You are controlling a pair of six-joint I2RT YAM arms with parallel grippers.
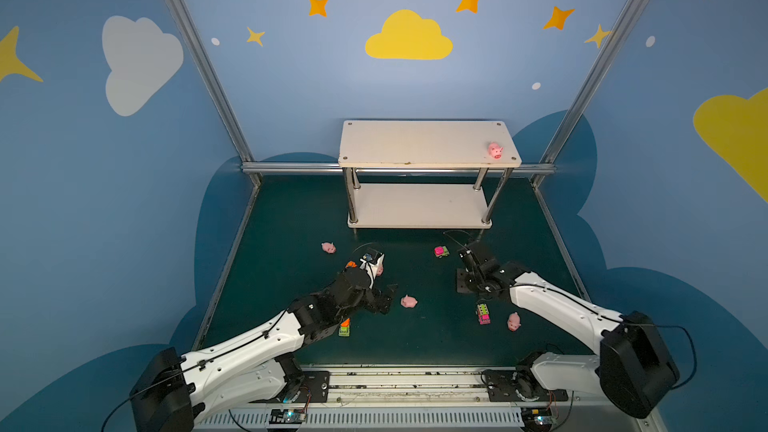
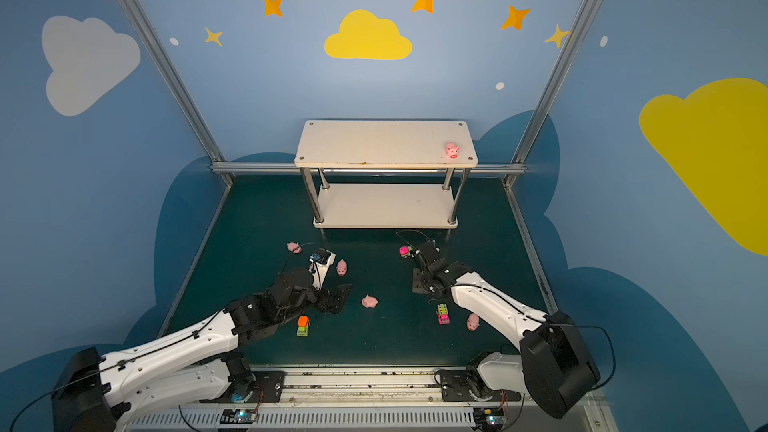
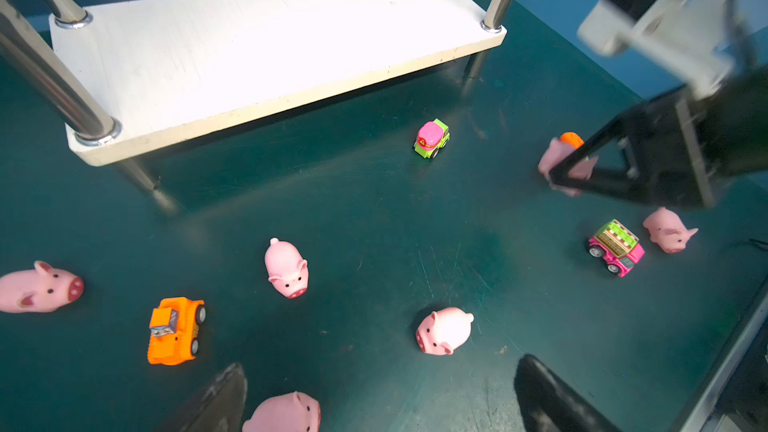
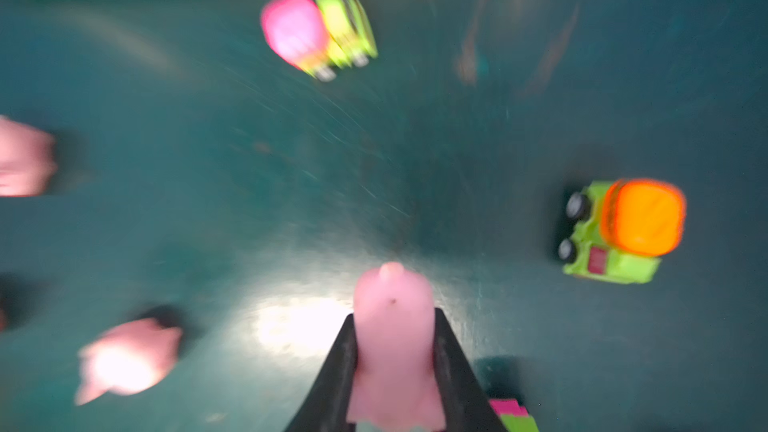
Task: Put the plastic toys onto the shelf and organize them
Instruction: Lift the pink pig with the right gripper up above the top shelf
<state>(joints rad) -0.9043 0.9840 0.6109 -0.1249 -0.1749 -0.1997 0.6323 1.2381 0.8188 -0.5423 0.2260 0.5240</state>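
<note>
Well, the right gripper (image 4: 395,315) was squeezed shut on a pink pig (image 4: 392,359), with one black finger pressed on each side of its body. That wrist view was blurry, so I could not tell if the pig touched the green table (image 1: 291,218) or hung a bit above it. Near this gripper sat a green car with an orange top (image 4: 623,226). A bit farther off, toward the shelf (image 1: 415,139), sat a green car with a pink top (image 1: 441,251). The left gripper (image 3: 382,365) was wide open and held nothing. Its two fingers (image 3: 220,396) stood far apart above the table. An orange truck (image 3: 174,330) sat on the table near it, and the middle pig (image 1: 408,301) lay between the two arms, near the left gripper. A second orange-topped car (image 2: 303,326) sat right by the left arm, closer to the front edge. Over by the right arm, a pink truck (image 1: 483,313) with a green roof and a side pig (image 1: 513,321) lay close together but not touching. The shelf stood at the back of the table. It had two white boards, one over the other, and shiny posts at the corners. A lone pig (image 1: 495,150) stood on the top board, near the front corner on the right side, and its dark snout faced the front. All the other toys I could see, apart from the held pig, were down on the table.
</note>
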